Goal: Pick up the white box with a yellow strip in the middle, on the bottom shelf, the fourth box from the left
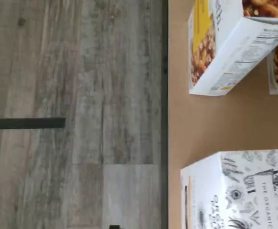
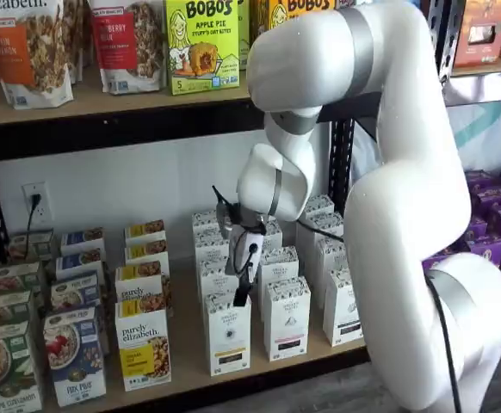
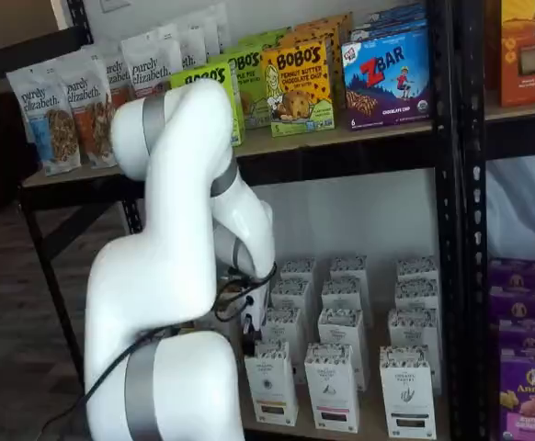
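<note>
The white box stands at the front of the bottom shelf, right of a purely elizabeth box. It is a tall narrow carton with a speckled top and a dark label near its base, and it also shows in a shelf view. My gripper hangs just above its top, a little towards the front, with nothing in it. The black fingers show side-on with no plain gap. In a shelf view the gripper is mostly hidden behind the arm. The wrist view shows the white box's speckled top on the shelf board.
Several identical white boxes stand in rows beside and behind the target. Purely elizabeth boxes lie close across a gap of bare board. Black steel uprights flank the shelf, the wood floor lies beyond its edge, and purple boxes stand at the right.
</note>
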Action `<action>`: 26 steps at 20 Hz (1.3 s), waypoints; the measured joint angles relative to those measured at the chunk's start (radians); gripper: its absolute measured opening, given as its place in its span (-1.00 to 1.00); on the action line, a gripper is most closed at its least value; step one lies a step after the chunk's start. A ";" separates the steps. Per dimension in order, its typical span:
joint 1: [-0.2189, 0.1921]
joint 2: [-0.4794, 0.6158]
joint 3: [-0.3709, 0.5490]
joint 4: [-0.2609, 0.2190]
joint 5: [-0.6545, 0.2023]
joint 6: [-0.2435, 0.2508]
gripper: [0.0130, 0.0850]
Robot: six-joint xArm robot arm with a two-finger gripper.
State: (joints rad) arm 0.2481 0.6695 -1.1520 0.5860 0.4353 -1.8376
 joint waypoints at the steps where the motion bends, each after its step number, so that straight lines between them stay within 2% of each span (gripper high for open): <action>1: -0.002 0.016 -0.018 -0.008 -0.001 0.005 1.00; 4: -0.009 0.059 -0.066 -0.031 -0.001 0.020 1.00; 10: -0.020 0.133 -0.147 -0.043 -0.001 0.021 1.00; 14: -0.024 0.173 -0.188 -0.045 -0.003 0.020 1.00; 26: -0.039 0.287 -0.292 -0.109 -0.010 0.059 1.00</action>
State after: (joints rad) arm 0.2093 0.9569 -1.4436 0.4774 0.4257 -1.7790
